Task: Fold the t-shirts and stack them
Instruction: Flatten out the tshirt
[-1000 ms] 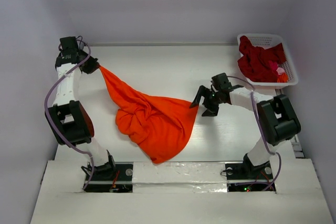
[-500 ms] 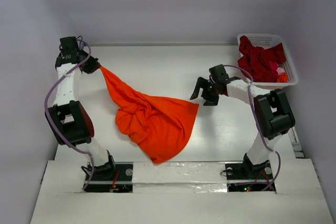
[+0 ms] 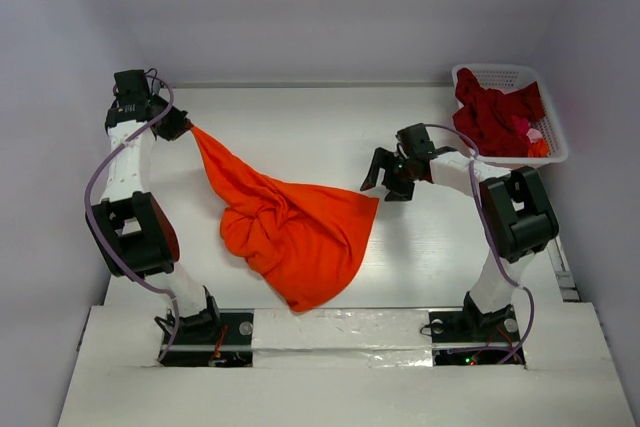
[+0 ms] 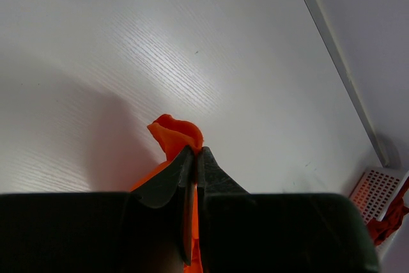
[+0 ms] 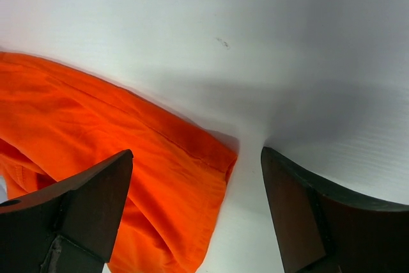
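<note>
A bright orange-red t-shirt (image 3: 290, 227) lies bunched across the middle of the table, one corner stretched up to the far left. My left gripper (image 3: 183, 127) is shut on that corner, and in the left wrist view a tuft of the orange cloth (image 4: 176, 135) pokes out past the closed jaws. My right gripper (image 3: 378, 181) hangs open just above the shirt's right corner (image 5: 217, 151), which lies between the spread fingers (image 5: 96, 202) untouched. Dark crimson t-shirts (image 3: 495, 117) with bits of pink are heaped in the white basket (image 3: 556, 142) at the far right.
The white basket stands against the right wall at the back. White walls close in the table on the left, back and right. The table's front edge (image 3: 340, 312) runs just beyond the arm bases.
My right gripper has moved away from me and a little left, now hovering over the shirt's right corner. The left gripper and the shirt have stayed put.
</note>
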{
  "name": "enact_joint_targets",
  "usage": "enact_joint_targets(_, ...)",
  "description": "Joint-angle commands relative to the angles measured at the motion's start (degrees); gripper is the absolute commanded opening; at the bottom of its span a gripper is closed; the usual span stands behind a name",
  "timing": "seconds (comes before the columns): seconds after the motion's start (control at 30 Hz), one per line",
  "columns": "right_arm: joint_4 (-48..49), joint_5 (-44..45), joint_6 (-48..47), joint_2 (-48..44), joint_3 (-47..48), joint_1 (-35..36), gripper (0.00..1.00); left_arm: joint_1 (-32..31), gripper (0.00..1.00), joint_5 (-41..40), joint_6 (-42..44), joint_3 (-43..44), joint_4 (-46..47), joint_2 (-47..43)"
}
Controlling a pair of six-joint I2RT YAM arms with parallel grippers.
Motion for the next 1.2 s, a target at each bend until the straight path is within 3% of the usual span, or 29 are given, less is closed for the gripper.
enact_joint_targets(0.0, 2.0, -2.3, -1.1, 2.6, -1.4, -0.2, 0.86, 0.2, 0.0, 0.5, 0.4, 1.0, 1.5, -1.5)
enact_joint_targets(0.47, 5.0, -5.1, -0.9, 2.4, -5.1, -0.2, 0.85, 0.2, 0.0, 0.5, 0.3, 1.1, 1.6, -1.0)
enact_joint_targets(0.7, 5.0, -5.0, -0.3, 1.3, -6.5, -0.2, 0.6, 0.2, 0.0, 0.5, 0.2, 1.5, 1.6, -0.8)
enact_joint_targets(1.17, 4.5, -3.0, 0.7, 0.3, -7.2, -0.2, 0.42, 0.2, 0.0, 0.8, 0.1, 1.4, 1.7, -1.0)
